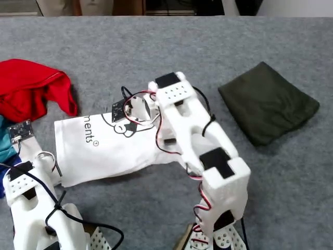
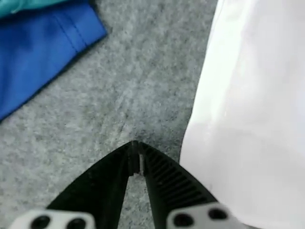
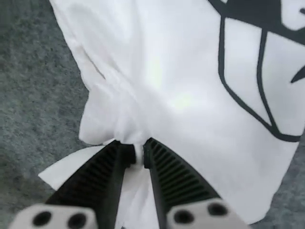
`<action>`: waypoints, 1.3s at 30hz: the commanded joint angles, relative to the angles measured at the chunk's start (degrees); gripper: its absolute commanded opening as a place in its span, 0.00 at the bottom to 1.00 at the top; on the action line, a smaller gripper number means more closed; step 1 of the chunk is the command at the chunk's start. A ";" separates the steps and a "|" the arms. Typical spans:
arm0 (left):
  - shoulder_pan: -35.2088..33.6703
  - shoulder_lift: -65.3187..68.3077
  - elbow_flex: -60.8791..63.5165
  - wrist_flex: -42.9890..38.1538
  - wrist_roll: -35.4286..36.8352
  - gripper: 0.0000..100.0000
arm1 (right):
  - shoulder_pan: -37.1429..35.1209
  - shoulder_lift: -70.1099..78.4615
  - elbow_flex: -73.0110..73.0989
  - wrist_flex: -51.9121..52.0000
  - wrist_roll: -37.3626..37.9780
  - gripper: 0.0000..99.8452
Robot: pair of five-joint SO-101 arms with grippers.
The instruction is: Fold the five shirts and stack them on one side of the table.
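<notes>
Grey, felt-like worktop (image 1: 156, 41); a strip of room (image 1: 130, 6) shows beyond its far edge. The right pincer (image 3: 138, 152) is clamped on a bunched fold of the white shirt (image 1: 99, 148), which spreads ahead of it. The left pincer (image 2: 135, 160), fingers together on nothing, is over bare worktop, with that shirt's edge just beside it and the blue shirt (image 2: 38, 57) near on its other side.

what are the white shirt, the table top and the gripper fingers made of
White shirt: thin soft fabric, likely cotton, matte; it bunches where the right gripper pinches it. Table top: grey felt-like cover, fuzzy and flecked. Fingers: black hard plastic, ridged, perhaps printed.
</notes>
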 commanded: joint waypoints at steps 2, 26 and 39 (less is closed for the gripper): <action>0.62 -0.84 0.00 -0.62 -0.35 0.02 | 1.19 1.80 -5.67 0.26 2.46 0.03; 1.32 -0.75 0.09 -0.62 -0.53 0.02 | 5.23 -22.55 10.24 11.08 4.22 0.03; 0.97 -1.10 0.18 -0.62 -0.09 0.02 | 5.76 -40.48 47.52 -15.30 4.13 0.03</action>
